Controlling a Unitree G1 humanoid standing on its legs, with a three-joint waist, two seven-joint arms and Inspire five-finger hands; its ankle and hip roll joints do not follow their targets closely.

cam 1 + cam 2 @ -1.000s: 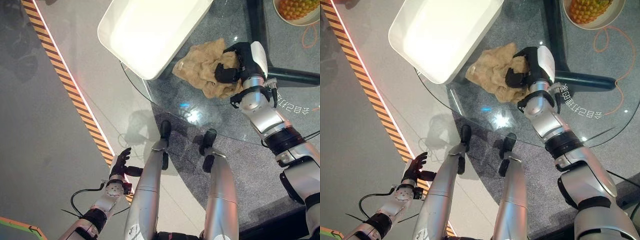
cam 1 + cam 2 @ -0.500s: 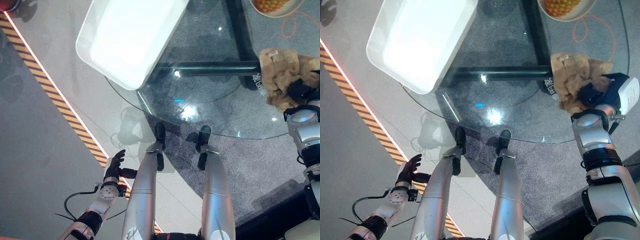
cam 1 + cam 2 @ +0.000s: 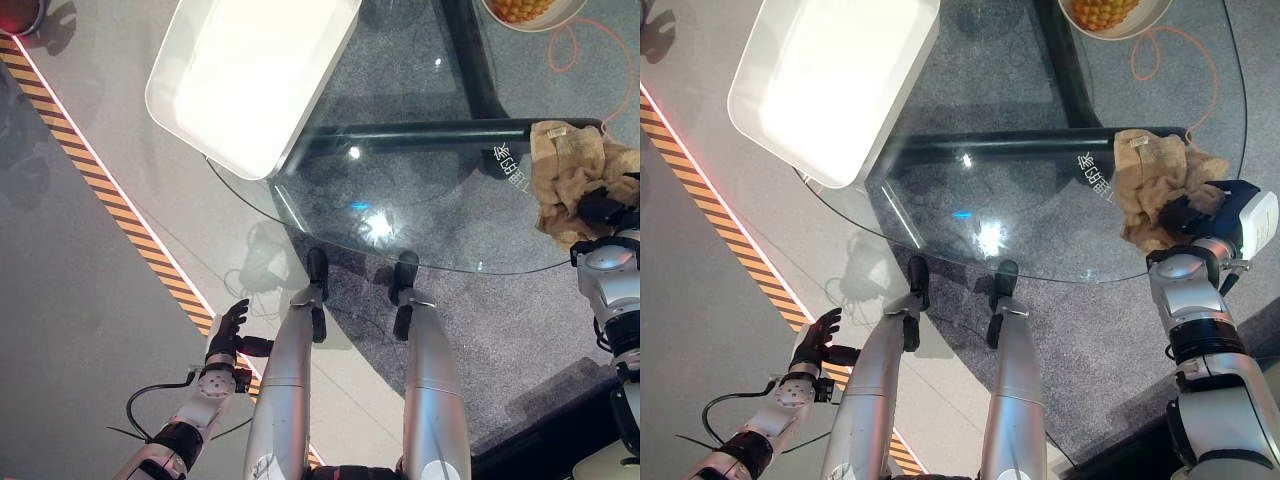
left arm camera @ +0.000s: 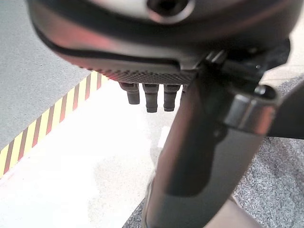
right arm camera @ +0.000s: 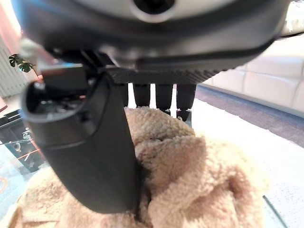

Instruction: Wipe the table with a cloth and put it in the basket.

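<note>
A crumpled tan cloth (image 3: 568, 172) lies on the round glass table (image 3: 420, 215) near its right edge. My right hand (image 3: 602, 206) rests on the cloth's near side. In the right wrist view the thumb (image 5: 90, 156) and curled fingers (image 5: 164, 97) are closed on the fuzzy cloth (image 5: 190, 190). The white basket (image 3: 250, 80) stands at the table's far left, hanging partly over the rim. My left hand (image 3: 228, 328) hangs just above table-top height, well off the table, with relaxed fingers (image 4: 152, 97) holding nothing.
A bowl of yellow fruit (image 3: 530, 10) sits at the far right, with an orange cord (image 3: 590, 50) beside it. The dark table base (image 3: 440, 135) shows through the glass. Striped tape (image 3: 130, 220) runs across the floor on the left.
The right hand has dragged the cloth across the glass, from beside the basket to the table's right edge. The camera has shifted too. The left hand has stayed put.
</note>
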